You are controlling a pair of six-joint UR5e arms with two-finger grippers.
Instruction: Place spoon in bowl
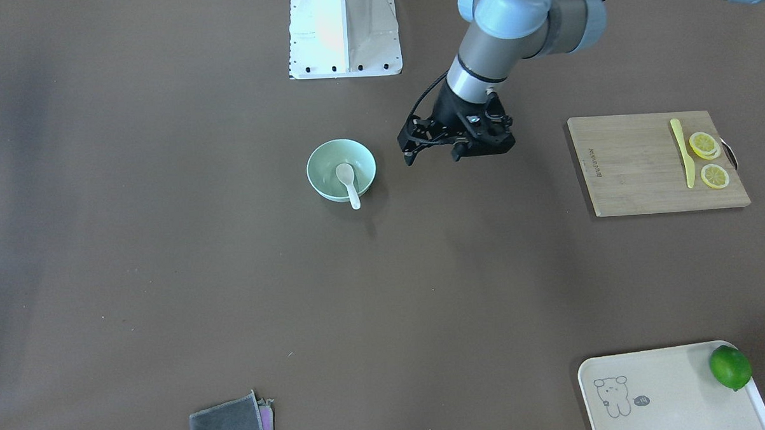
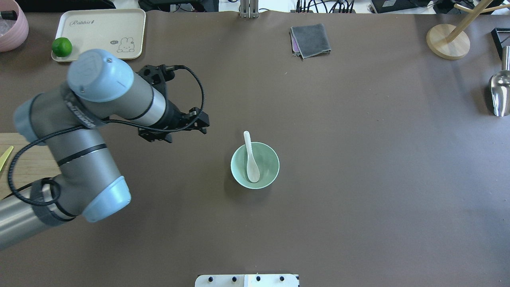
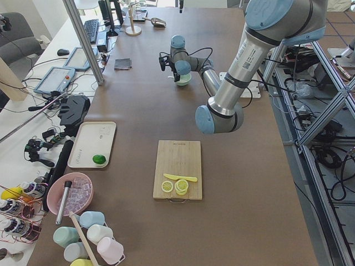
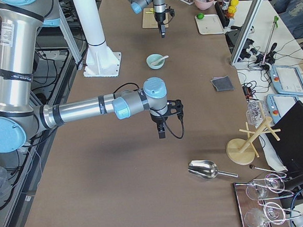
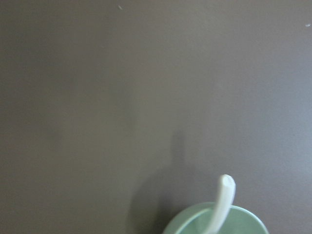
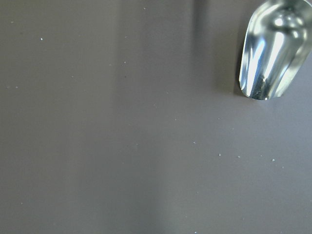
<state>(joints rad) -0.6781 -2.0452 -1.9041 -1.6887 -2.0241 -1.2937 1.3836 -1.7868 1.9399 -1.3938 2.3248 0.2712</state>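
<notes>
The white spoon (image 1: 348,184) lies in the mint-green bowl (image 1: 323,166), scoop on the bottom and handle resting over the rim. The overhead view shows the spoon (image 2: 251,159) and the bowl (image 2: 269,159) at the table's middle. My left gripper (image 1: 432,157) hangs above the table beside the bowl, open and empty, apart from it; in the overhead view it (image 2: 201,124) is left of the bowl. The left wrist view shows the spoon's handle tip (image 5: 224,195) and the bowl's rim (image 5: 195,220). My right gripper (image 4: 162,131) shows in the exterior right view; it is open.
A wooden cutting board (image 1: 635,168) holds a yellow plastic knife (image 1: 683,150) and lemon slices (image 1: 704,145). A cream tray (image 1: 668,389) holds a lime (image 1: 730,367). A folded grey cloth (image 1: 231,427) lies at the far edge. A metal scoop (image 2: 500,93) and a wooden stand (image 2: 448,40) are at the right end.
</notes>
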